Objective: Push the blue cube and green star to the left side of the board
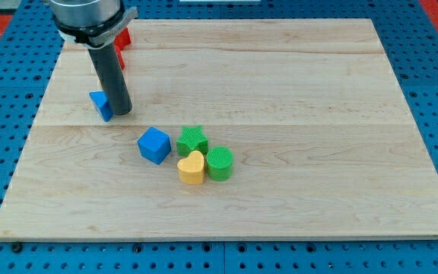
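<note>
My tip [121, 113] sits upper left on the board [318, 68], touching or just beside a small blue block [101, 105], holding nothing. Blue cube [154, 144] lies down-right of tip, near centre; green star [192, 140] just right of it, approx touching. Both on wrong side of tip for a leftward push; I'd judge tip must get round to their right first.

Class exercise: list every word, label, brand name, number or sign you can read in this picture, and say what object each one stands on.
None: no word, number, brand or sign can be read anywhere in the camera view.
The wooden board, the blue cube, the green star, the yellow heart, the green cylinder and the rod ending in my tip are all unmarked.
</note>
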`<move>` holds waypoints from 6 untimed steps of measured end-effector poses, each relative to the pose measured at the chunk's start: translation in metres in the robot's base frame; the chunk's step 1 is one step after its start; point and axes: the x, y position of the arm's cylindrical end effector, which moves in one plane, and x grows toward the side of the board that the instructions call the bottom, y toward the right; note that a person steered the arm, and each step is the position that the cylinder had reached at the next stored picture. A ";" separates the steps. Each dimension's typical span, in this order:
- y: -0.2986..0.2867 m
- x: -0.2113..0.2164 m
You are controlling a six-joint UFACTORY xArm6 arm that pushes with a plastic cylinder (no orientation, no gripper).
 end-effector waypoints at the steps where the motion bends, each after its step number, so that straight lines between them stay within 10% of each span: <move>1: 0.084 -0.006; 3: 0.232 0.034; 6: 0.081 0.071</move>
